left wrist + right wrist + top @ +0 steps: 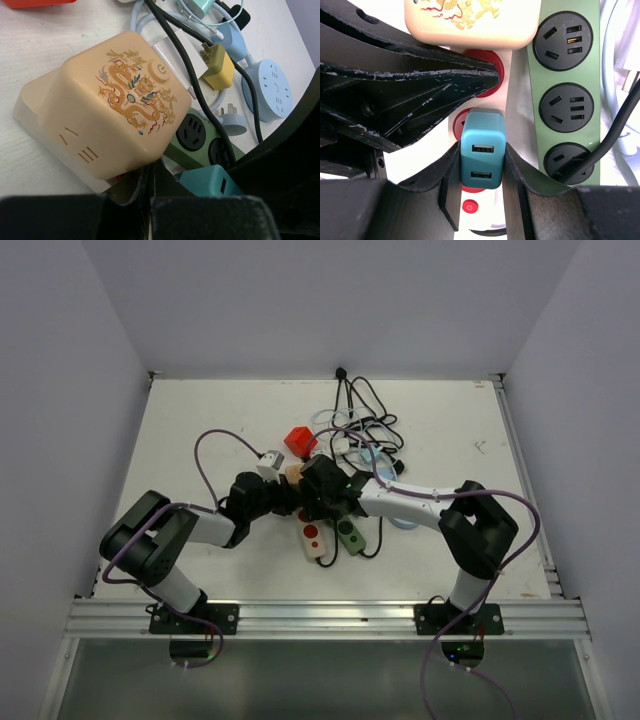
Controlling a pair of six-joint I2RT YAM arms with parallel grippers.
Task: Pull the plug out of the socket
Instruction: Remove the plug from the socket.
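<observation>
- Teal two-port USB plug sat clamped in right gripper.
- Left gripper, shut at plug's eleven o'clock, needed to brace white red-socketed strip; straight pull judged best.

Plastics all round, gloss set against matt, over a pale painted board.
The teal plug is seen in smooth, faintly glossy plastic; the right gripper's fingers are shown in matt black plastic, while the left gripper's fingers are marked with pale scratches and scuffs. Satin cream plastic is shown on the adapter, with a gold dragon printed on it. The green power strip is finished matt, the black cable looks smooth and rubbery, bare metal prongs are caught on the yellow plug, and the white table is matt and faintly grainy.
</observation>
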